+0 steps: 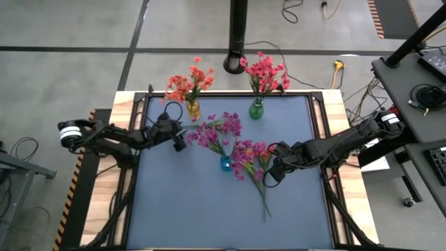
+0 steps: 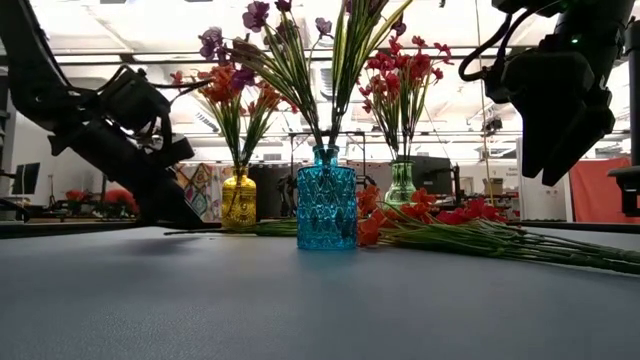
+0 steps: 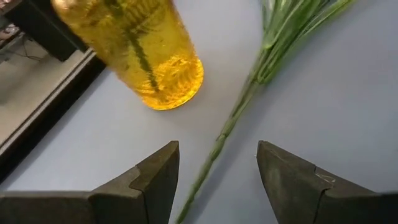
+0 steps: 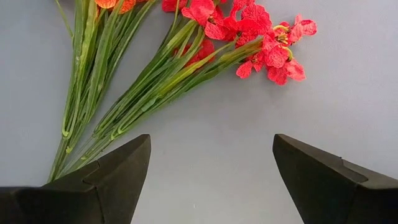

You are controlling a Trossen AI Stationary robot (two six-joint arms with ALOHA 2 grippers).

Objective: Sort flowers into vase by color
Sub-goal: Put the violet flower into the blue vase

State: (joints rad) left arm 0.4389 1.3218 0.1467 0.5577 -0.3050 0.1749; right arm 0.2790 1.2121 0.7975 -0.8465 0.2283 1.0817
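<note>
Three vases stand on the blue mat: a yellow one with orange flowers, a green one with red-pink flowers, and a blue one with purple flowers. A loose sprig lies flat on the mat. Its thin green stem runs between the fingers of my open left gripper, beside the yellow vase. I see no touch. My right gripper hangs open above a loose bundle of red and orange sprigs lying on the mat.
The bundle's stems trail toward the near edge of the mat. A black post stands behind the table. The table's wooden borders flank the mat. The near half of the mat is mostly bare.
</note>
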